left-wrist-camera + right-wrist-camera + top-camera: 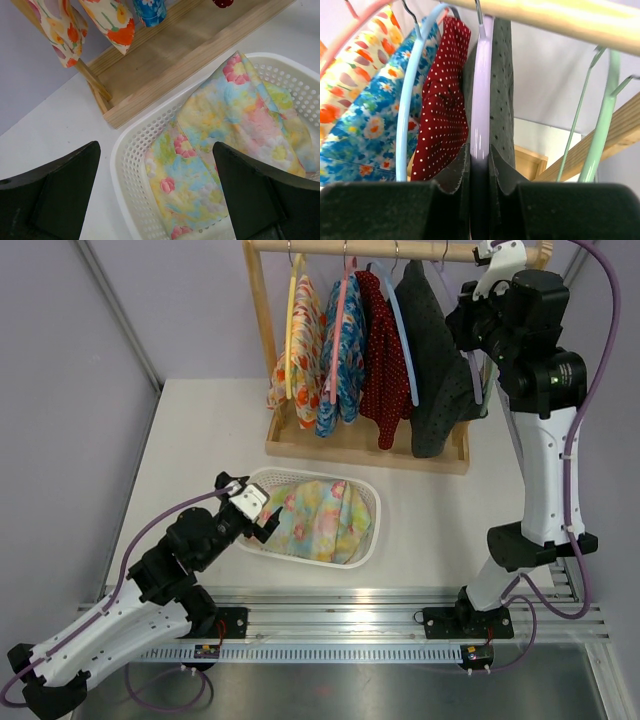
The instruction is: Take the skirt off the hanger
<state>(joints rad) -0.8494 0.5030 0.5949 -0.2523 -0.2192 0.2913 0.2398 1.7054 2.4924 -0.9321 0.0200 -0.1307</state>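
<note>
A dark grey dotted skirt (pixel 435 370) (pixel 502 75) hangs on a lavender hanger (pixel 481 100) at the right end of the wooden rack's rail (pixel 380 250). My right gripper (pixel 480 187) (pixel 478 310) is up at the rail. It is shut on the hanger's lavender arm, with the skirt's grey cloth hanging smooth beyond the fingertips. My left gripper (pixel 157 192) (pixel 255 515) is open over the left rim of a white basket (pixel 125 165) (pixel 372 530), nothing between its fingers.
A pastel floral garment (pixel 315 520) (pixel 225 135) lies in the basket. Orange-floral (pixel 305 340), blue-floral (pixel 345 360) and red dotted (pixel 385 350) garments hang to the skirt's left. One bare mint hanger hangs to its right. The rack's wooden base (pixel 350 445) stands behind the basket.
</note>
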